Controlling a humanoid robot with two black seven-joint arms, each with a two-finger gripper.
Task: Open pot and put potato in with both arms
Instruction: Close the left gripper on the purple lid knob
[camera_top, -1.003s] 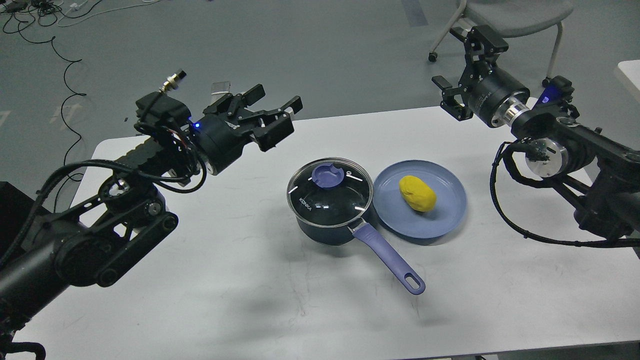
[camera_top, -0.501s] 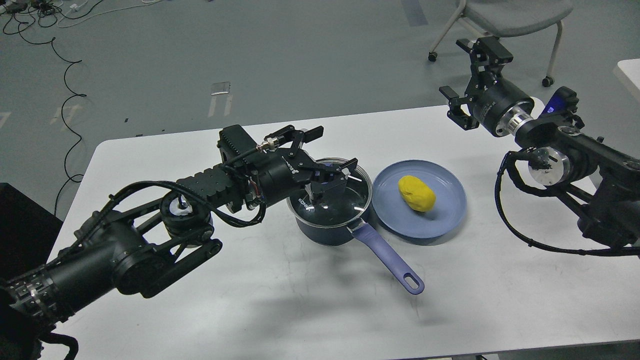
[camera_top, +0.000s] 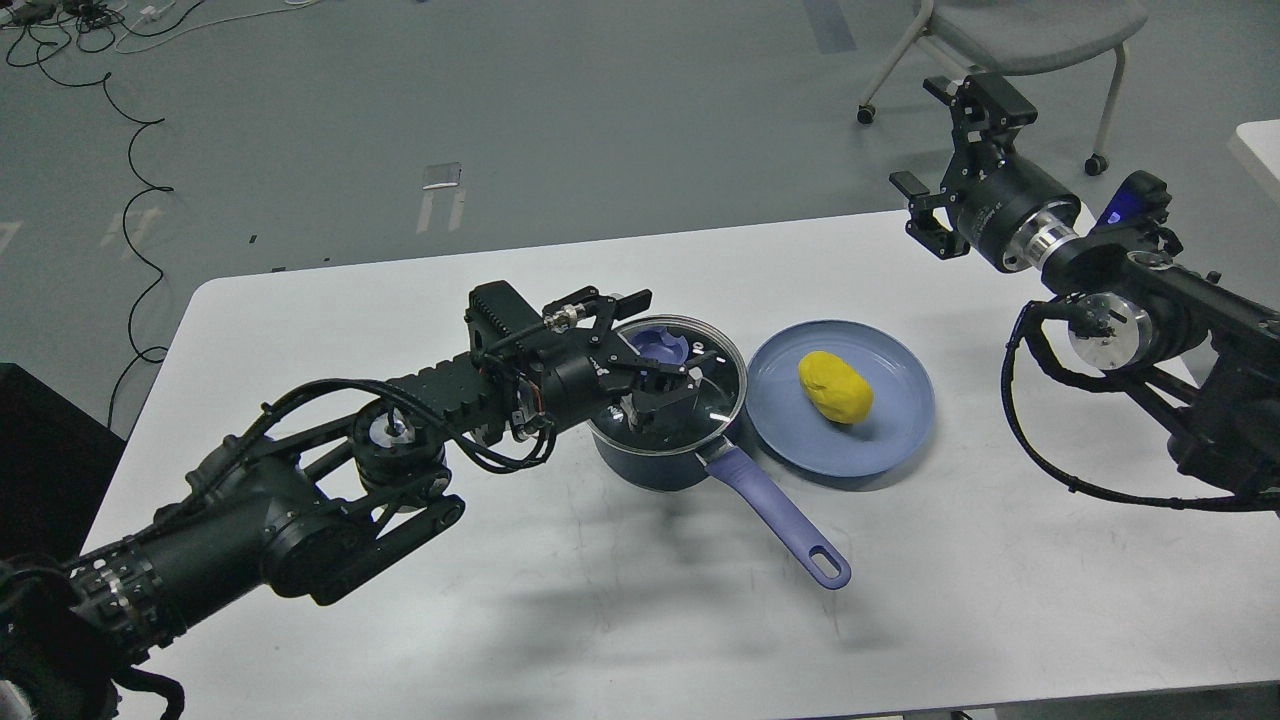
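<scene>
A dark blue pot (camera_top: 645, 462) with a purple handle (camera_top: 782, 513) stands mid-table. Its glass lid (camera_top: 712, 405) is on, with a purple knob (camera_top: 660, 346) on top. A yellow potato (camera_top: 835, 387) lies on a blue plate (camera_top: 860, 448) just right of the pot. My left gripper (camera_top: 662, 352) is open, low over the lid, its fingers on either side of the knob; I cannot tell if they touch it. My right gripper (camera_top: 948, 160) is open and empty, held high beyond the table's far right edge, well away from the potato.
The white table (camera_top: 560, 620) carries only the pot and plate. A grey chair (camera_top: 1020, 30) stands on the floor behind the right arm. Cables (camera_top: 130, 150) lie on the floor at the far left. A white surface edge (camera_top: 1262, 145) shows at the right.
My left arm swung from the table's far left down onto the pot lid, then sank a little lower around the knob. My right gripper drifted slightly right.
</scene>
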